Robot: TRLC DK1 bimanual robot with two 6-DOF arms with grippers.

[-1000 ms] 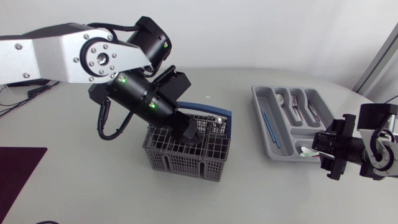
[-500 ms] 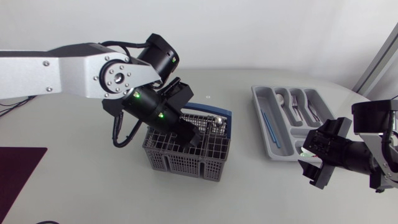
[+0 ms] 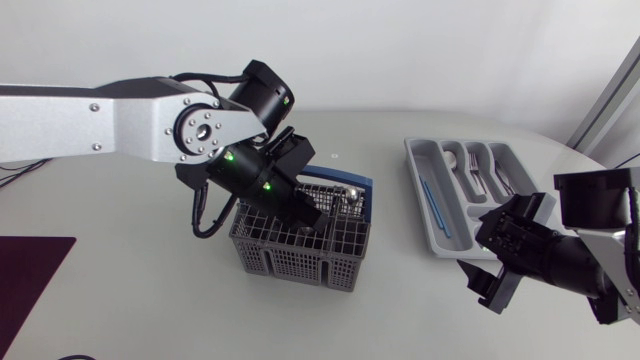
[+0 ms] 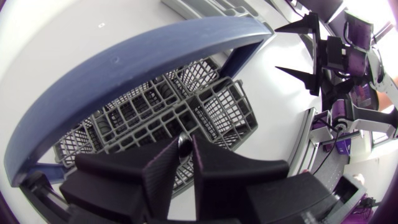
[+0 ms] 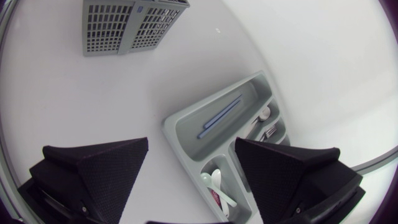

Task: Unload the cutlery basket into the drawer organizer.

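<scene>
The grey mesh cutlery basket (image 3: 300, 250) with its blue handle (image 3: 350, 183) stands mid-table. My left gripper (image 3: 310, 216) is down inside it. In the left wrist view its fingers (image 4: 163, 171) are pressed from both sides on the bowl of a metal spoon standing in the basket (image 4: 217, 109), under the blue handle (image 4: 124, 68). The grey drawer organizer (image 3: 430, 205) lies at the right, with blue sticks (image 3: 434, 198) and metal cutlery (image 3: 476, 176) in its compartments. My right gripper (image 3: 487, 270) hangs wide open near its front corner, holding nothing.
From the right wrist view the organizer (image 5: 186, 134) lies ahead of the open right gripper (image 5: 191, 144), with white spoons (image 5: 215, 181) in a small front compartment and the basket (image 5: 130, 25) farther off. A dark mat (image 3: 30, 275) lies at the table's left edge.
My left gripper has sunk a little in the basket and closed on the bowl of a spoon. The right arm has moved left toward the basket and up a little, with its fingers wider apart.
</scene>
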